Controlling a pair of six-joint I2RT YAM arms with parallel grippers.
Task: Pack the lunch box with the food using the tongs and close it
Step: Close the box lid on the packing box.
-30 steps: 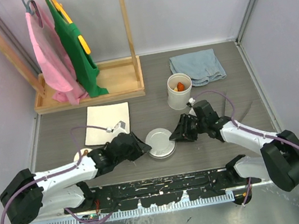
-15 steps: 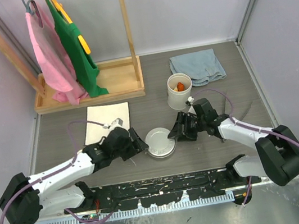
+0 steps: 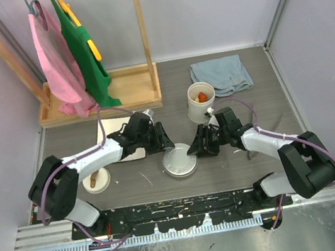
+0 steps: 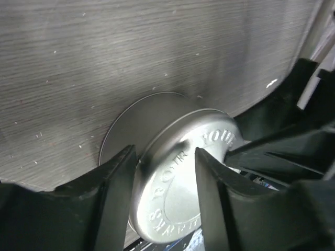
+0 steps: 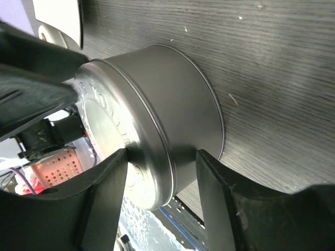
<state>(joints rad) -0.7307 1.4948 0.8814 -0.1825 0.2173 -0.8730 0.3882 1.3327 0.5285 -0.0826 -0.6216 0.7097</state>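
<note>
As seen from above, steel tin [image 3: 179,160] at lower centre, flat lid on, standing on grey table [image 3: 265,97]. Left gripper [image 3: 162,143] at tin's upper-left rim, fingers [image 4: 118,193] parted partway, tin showing between, nothing clamped. Right gripper [image 3: 194,148] at tin's right rim, likewise half open, holding nothing. White tub [image 3: 202,110] just above right of centre, uncovered, orange food [image 3: 201,97] inside. Handled white lid [image 3: 95,180] at lower left.

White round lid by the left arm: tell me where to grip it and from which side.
Pinch the brown handle on top of the white round lid, coming straight down. The lid lies flat on the table, handle up; its rim looks too low and wide to clamp sideways.
</note>
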